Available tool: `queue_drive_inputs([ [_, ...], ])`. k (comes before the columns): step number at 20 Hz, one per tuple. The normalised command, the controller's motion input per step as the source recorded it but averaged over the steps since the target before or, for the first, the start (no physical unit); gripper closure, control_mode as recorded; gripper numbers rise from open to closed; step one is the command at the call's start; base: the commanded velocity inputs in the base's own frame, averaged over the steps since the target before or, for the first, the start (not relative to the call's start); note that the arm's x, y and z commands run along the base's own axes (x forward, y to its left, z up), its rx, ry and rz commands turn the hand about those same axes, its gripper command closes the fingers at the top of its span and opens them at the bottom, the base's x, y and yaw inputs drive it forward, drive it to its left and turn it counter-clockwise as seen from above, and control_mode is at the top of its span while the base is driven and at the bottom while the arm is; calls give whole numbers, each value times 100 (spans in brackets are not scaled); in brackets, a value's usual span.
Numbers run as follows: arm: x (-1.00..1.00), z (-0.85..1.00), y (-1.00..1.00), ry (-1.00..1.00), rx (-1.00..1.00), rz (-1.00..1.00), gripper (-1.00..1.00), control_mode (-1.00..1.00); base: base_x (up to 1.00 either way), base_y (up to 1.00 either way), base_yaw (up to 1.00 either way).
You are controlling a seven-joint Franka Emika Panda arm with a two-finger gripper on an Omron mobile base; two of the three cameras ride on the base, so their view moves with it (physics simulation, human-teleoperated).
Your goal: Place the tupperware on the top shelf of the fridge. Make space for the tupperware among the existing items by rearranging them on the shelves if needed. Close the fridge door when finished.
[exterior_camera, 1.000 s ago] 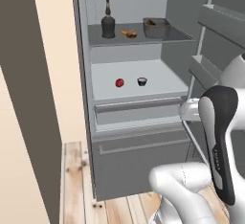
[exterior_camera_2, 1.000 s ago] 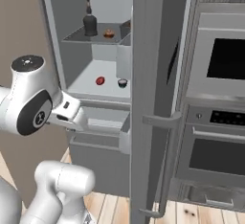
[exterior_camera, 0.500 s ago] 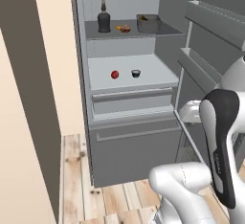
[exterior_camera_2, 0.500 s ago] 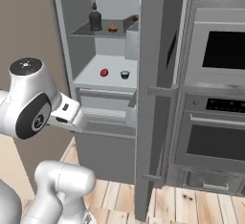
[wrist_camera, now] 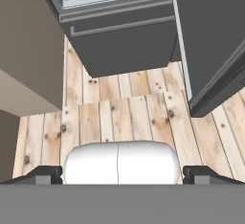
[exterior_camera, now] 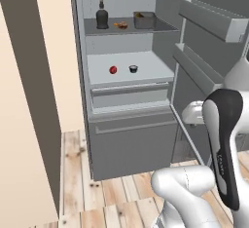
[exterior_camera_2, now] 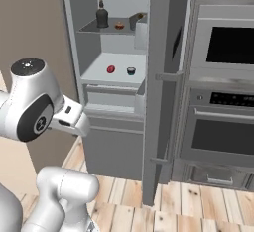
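Hand (wrist_camera: pixel 118 174) apparently wide apart, tips half cropped.

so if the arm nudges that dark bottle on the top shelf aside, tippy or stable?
The bottle looks squat-bodied with a thin tall neck, so probably stable if pushed low, tippier if pushed at the neck. Standing upright on the flat top shelf, it should slide rather than roll.

The fridge door (exterior_camera: pixel 209 66) stands open; bottle (exterior_camera: pixel 101 17) and tupperware (exterior_camera: pixel 144 20) crowd the top shelf (exterior_camera: pixel 92 26).
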Motion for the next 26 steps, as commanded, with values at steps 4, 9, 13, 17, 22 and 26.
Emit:
queue_drive_inputs([
  [4,0,0,0,0,0,0,-100,100,-1,0,0],
  [9,0,0,0,0,0,0,-100,-100,0,0,0],
  [13,-31,0,2,-2,0,0,-100,-100,0,0,0],
  [17,-100,1,5,-26,-1,-3,-100,-100,0,0,0],
  [22,-98,25,-38,-46,0,-16,-100,-100,0,0,0],
  [26,-60,46,-94,-38,0,-18,-100,-100,0,0,0],
])
